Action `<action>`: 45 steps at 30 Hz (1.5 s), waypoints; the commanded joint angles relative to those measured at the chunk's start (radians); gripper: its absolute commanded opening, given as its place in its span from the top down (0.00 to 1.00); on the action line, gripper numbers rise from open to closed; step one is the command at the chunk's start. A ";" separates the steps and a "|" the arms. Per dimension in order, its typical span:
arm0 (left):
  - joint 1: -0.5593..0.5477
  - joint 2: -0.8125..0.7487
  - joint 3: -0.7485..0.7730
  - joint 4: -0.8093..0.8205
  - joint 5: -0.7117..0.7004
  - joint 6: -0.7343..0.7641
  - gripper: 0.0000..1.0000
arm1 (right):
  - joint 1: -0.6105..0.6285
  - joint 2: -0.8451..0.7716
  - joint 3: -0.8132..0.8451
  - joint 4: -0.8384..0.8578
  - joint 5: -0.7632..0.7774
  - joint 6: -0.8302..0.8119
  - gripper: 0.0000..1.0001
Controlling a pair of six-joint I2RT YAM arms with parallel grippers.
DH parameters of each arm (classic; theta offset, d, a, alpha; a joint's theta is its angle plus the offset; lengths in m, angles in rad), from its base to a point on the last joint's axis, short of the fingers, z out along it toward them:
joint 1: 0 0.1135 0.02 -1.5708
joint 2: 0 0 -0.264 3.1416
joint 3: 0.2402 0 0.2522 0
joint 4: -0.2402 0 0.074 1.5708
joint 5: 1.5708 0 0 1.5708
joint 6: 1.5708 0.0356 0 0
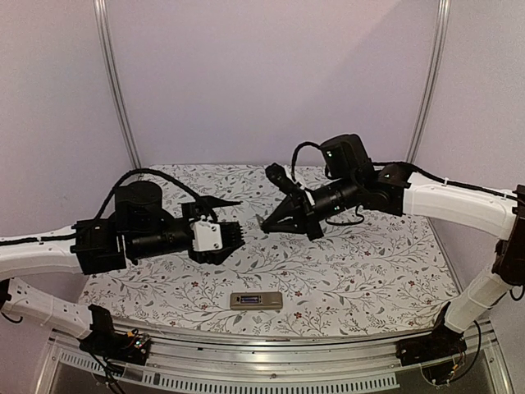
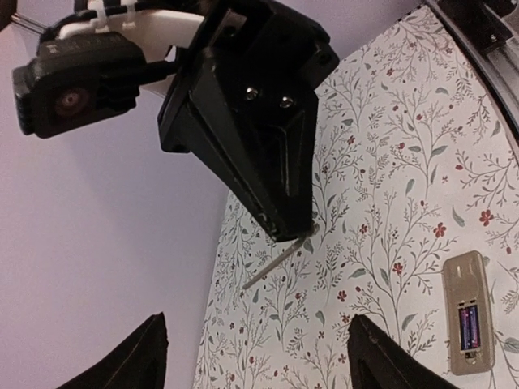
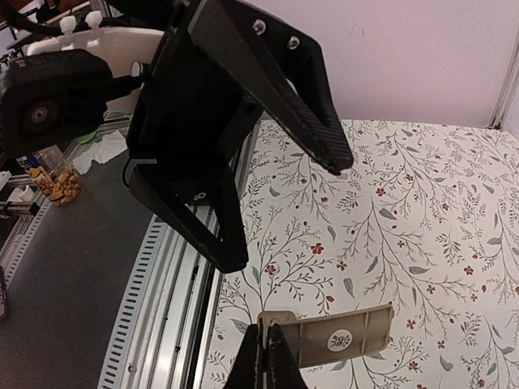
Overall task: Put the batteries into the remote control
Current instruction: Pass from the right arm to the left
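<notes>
Jaws of the left gripper [image 2: 255,348] stand spread and empty; the remote [image 1: 256,300] lies near the table's [image 1: 369,271] front edge, batteries [image 2: 469,327] seated inside. Right gripper [image 3: 265,348] pinches the cover [image 3: 336,336] — best squared over the batteries before sliding it home.

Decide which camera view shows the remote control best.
The left wrist view: the remote control lies back up, its recess open with batteries inside. The top view shows it small, near the front edge of the table, detail unclear. The right wrist view shows only its end, the rest hidden behind the held cover.
</notes>
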 commanded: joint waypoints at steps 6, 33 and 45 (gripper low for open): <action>0.017 0.068 0.099 -0.146 0.128 -0.036 0.47 | 0.041 -0.048 -0.018 -0.084 -0.107 -0.131 1.00; 0.037 0.207 0.223 -0.271 0.265 -0.058 0.80 | 0.062 -0.049 -0.004 -0.123 -0.108 -0.213 1.00; 0.020 0.202 0.228 -0.271 0.269 -0.050 1.00 | 0.063 -0.043 -0.007 -0.116 -0.121 -0.215 1.00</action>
